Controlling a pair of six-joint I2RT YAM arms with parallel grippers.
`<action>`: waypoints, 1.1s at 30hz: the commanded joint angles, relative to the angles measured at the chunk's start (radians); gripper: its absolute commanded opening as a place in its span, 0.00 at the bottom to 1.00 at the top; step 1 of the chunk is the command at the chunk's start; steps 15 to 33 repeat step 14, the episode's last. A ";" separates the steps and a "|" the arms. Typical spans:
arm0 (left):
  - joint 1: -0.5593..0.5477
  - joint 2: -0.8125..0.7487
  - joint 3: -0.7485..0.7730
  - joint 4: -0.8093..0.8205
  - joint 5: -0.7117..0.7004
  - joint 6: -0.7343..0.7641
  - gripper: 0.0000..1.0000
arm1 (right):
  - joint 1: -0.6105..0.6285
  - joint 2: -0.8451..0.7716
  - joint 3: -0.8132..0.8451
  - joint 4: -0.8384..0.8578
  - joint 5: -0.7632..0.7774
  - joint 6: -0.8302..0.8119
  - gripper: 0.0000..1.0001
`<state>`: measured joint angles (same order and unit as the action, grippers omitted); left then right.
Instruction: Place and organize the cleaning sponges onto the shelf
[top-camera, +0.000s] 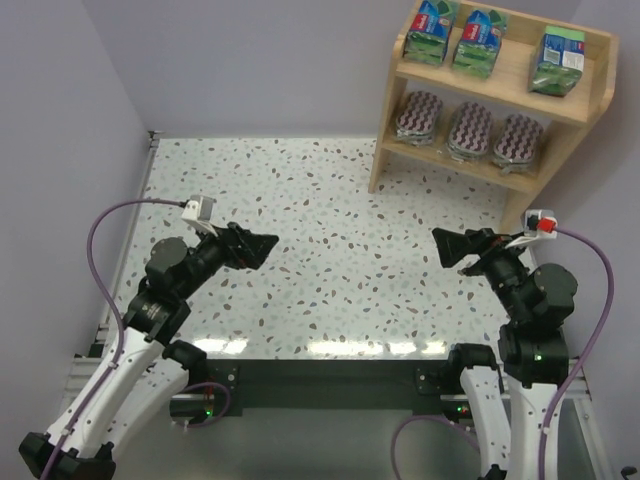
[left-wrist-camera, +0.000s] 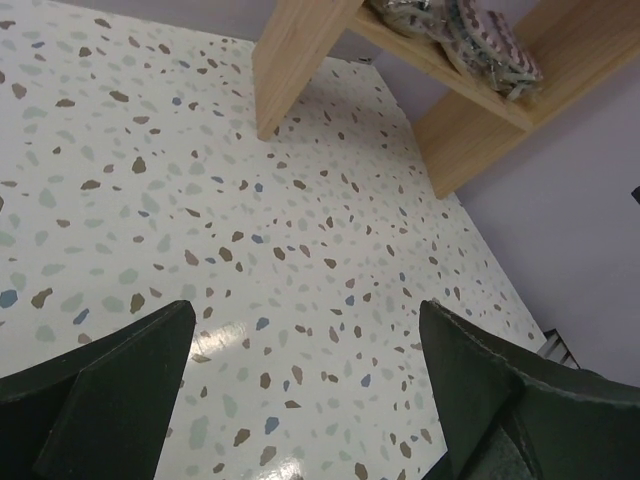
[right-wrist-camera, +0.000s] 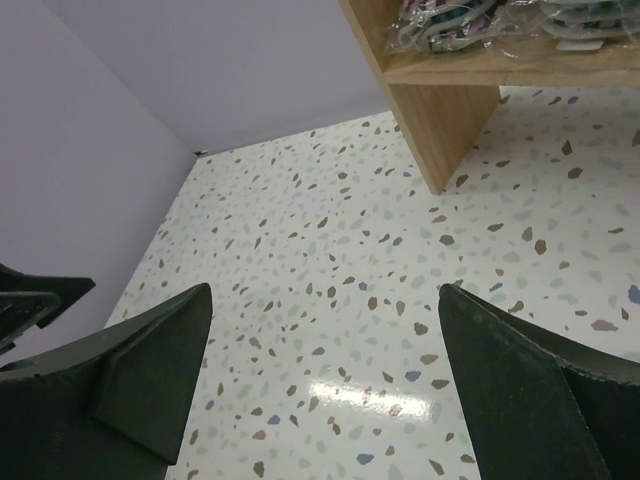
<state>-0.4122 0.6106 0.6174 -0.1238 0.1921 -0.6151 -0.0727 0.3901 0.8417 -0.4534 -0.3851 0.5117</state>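
- top view: counting all six cleaning sponges (top-camera: 518, 140) up on the shelf (top-camera: 384, 165) at the far right corner of the table (top-camera: 330, 220). three green packs (top-camera: 478, 42) propped along the upper tier, three striped ovals (top-camera: 469, 130) leaning in a row on the lower one. sorted one kind per tier, so probably nothing left to place (judging by this look alone).
- same view: finding the left gripper (top-camera: 262, 247) and right gripper (top-camera: 445, 248) over bare table, well apart from the shelf, tips facing inward. reads as a neutral pose, clear of the packs.
- left wrist: seeing both fingers (left-wrist-camera: 120, 390) spread wide, nothing between them, touching nothing, just speckled tabletop below. striped ovals peeking out on the lower tier near the top edge.
- right wrist: same deal, fingers (right-wrist-camera: 520, 390) wide apart and empty, with wrapped packs on the lower board at the upper edge.
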 joint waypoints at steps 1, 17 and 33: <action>0.007 -0.031 -0.010 0.078 0.038 0.051 1.00 | 0.002 -0.010 0.043 -0.019 0.069 -0.041 0.99; 0.007 -0.063 -0.004 0.153 0.079 0.086 1.00 | 0.011 -0.025 0.097 0.013 0.110 -0.036 0.99; 0.007 -0.063 -0.004 0.153 0.079 0.086 1.00 | 0.011 -0.025 0.097 0.013 0.110 -0.036 0.99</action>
